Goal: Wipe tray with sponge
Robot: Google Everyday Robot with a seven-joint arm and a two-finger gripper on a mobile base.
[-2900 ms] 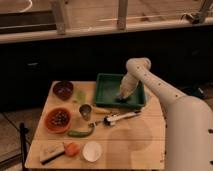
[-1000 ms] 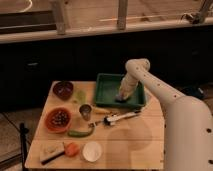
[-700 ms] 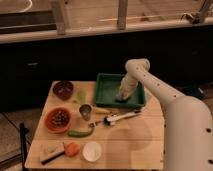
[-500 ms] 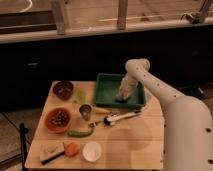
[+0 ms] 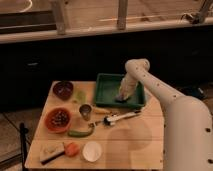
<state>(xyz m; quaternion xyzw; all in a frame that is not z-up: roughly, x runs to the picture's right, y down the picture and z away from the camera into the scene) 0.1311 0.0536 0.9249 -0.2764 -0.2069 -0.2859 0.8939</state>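
The green tray (image 5: 107, 90) with raised rims sits at the back middle of the wooden table. My white arm reaches down from the right into the tray. My gripper (image 5: 122, 95) is low over the tray's right half, close to its front rim. A small dark thing under the gripper may be the sponge (image 5: 121, 98); I cannot make it out for sure.
Left of the tray are a dark purple bowl (image 5: 63, 89), a light green piece (image 5: 80, 95), a metal cup (image 5: 85, 110) and an orange bowl (image 5: 58, 119). In front lie a brush-like tool (image 5: 119, 118), a green pepper (image 5: 81, 132), a carrot (image 5: 72, 148) and a white dish (image 5: 92, 150).
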